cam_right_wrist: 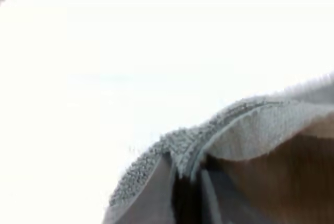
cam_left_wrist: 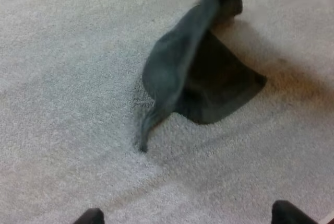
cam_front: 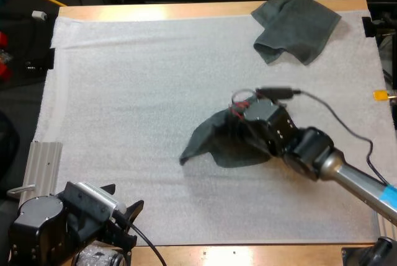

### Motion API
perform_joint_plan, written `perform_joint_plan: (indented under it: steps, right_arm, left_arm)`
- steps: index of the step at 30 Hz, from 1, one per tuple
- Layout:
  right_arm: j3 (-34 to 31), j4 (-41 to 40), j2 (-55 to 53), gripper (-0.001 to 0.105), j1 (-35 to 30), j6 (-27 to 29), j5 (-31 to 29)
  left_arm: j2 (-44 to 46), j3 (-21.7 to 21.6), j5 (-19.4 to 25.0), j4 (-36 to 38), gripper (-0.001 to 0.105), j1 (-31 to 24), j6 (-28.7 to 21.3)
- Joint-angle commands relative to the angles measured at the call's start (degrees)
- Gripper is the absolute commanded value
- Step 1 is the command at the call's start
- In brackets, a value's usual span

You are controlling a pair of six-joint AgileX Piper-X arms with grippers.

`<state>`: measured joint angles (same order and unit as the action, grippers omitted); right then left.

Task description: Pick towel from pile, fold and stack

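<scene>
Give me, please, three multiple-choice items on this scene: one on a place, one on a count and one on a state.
1. Where does the crumpled dark grey-green towel lie?
A. At the far right corner of the white mat
B. At its near left corner
C. In its middle

2. How many towels are there?
A. One
B. Two
C. Three

3. What is the right gripper doing?
A. Hanging open over bare mat
B. Holding the lifted towel
C. Pressing on the crumpled towel

Answers:
1. A, it sits at the mat's far right corner.
2. B, one is crumpled and one is lifted.
3. B, the lifted towel hangs from the gripper, with a corner trailing on the mat.
</scene>
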<state>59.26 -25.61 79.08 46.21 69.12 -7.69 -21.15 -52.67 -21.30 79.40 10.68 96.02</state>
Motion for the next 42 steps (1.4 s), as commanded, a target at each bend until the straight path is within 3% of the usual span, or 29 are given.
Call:
perform_joint_plan:
  steps: [1, 17, 19, 24, 26, 33, 42]
  right_arm:
    - [1.43, 0.63, 1.27, 0.0, -0.05, 1.36, -1.28]
    - [30.69, 1.46, 28.08, 0.001, -4.66, 4.01, -2.28]
    - [32.77, 1.37, 29.91, 0.01, -4.82, 4.74, -2.25]
    - [35.72, 1.37, 31.27, 0.072, -4.87, 6.03, 1.62]
    - [35.94, 0.21, 30.59, 0.08, -4.87, 8.5, 3.01]
    - [35.92, -13.27, 25.08, 0.061, -4.87, 15.72, 3.07]
    - [35.47, -32.93, 14.79, 0.061, -4.87, 23.48, 0.94]
  left_arm:
    - [0.01, -0.33, -0.4, 0.01, 0.062, 0.29, 0.52]
    - [0.01, -0.33, -0.4, 0.01, 0.062, 0.29, 0.52]
    - [0.01, -0.33, -0.4, 0.01, 0.062, 0.29, 0.52]
    - [0.01, -0.33, -0.4, 0.01, 0.062, 0.29, 0.52]
    - [0.01, -0.33, -0.4, 0.01, 0.062, 0.29, 0.36]
    - [0.01, -0.3, -0.4, -1.51, 0.062, 0.29, -0.37]
    - [0.01, 1.15, -0.4, -3.93, 0.062, 0.29, -0.37]
